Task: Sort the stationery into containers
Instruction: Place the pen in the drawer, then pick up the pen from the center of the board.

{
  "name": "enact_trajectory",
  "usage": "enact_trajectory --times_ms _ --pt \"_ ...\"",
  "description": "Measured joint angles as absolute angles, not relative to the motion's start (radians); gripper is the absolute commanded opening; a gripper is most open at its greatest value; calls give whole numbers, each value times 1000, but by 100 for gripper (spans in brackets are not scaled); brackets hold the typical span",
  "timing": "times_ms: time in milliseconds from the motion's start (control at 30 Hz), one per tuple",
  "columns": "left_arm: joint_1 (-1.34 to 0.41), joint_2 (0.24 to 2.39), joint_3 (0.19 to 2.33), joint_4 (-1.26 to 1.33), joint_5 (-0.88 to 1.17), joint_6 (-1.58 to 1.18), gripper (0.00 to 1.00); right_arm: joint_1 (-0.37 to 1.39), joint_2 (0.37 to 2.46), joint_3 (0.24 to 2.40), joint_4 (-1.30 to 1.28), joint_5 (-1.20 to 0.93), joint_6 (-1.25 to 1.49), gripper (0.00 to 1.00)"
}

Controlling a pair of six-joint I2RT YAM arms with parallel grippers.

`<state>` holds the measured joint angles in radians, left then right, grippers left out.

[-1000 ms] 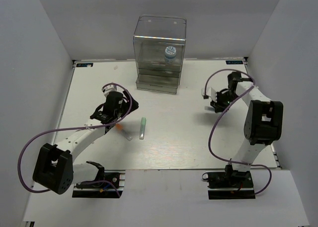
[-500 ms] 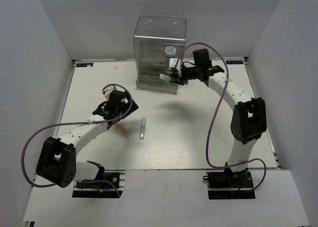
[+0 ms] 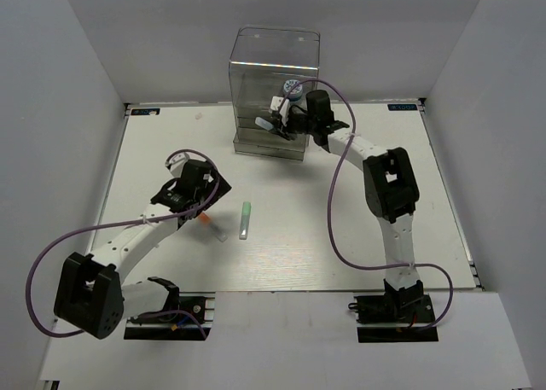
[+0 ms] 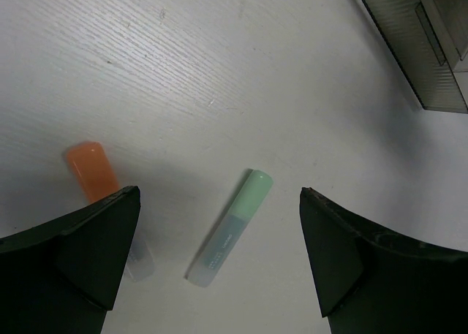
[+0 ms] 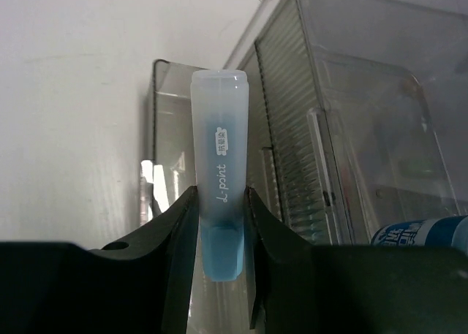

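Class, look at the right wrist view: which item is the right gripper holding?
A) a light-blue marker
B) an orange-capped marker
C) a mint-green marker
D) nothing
A: the right gripper is closed on a light-blue marker, held up beside the clear drawer cabinet.

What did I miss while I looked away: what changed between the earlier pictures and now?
The right gripper swung left and farther out to the front of the drawer cabinet, jaws shut on the light-blue marker. The left gripper barely shifted, jaws open over the orange-capped marker and mint-green marker, which lie where they were. The patterned roll stays inside the cabinet.
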<state>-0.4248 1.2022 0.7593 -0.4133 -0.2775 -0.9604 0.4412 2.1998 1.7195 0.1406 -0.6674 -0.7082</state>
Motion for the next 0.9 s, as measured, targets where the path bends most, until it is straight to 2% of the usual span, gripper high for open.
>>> enact_trajectory --times_ms 100,200,233,333,667,900 --pt "-425 1181 749 -435 -282 -981 100 441 2251 1755 160 -630 -714 8" --pt "-425 1173 744 -464 -282 -1001 100 440 2264 1761 161 -606 -723 29" --pt "-425 1173 744 -474 -282 -1006 100 440 2264 1761 160 -601 -729 40" --pt "-425 1173 744 -506 -282 -1025 100 439 2263 1755 167 -597 -744 47" --pt "-426 1305 771 -612 -283 -1079 100 434 2122 1603 152 -625 -722 50" --pt "-434 1445 836 -647 -273 -1094 92 410 1820 1343 144 -626 -678 48"
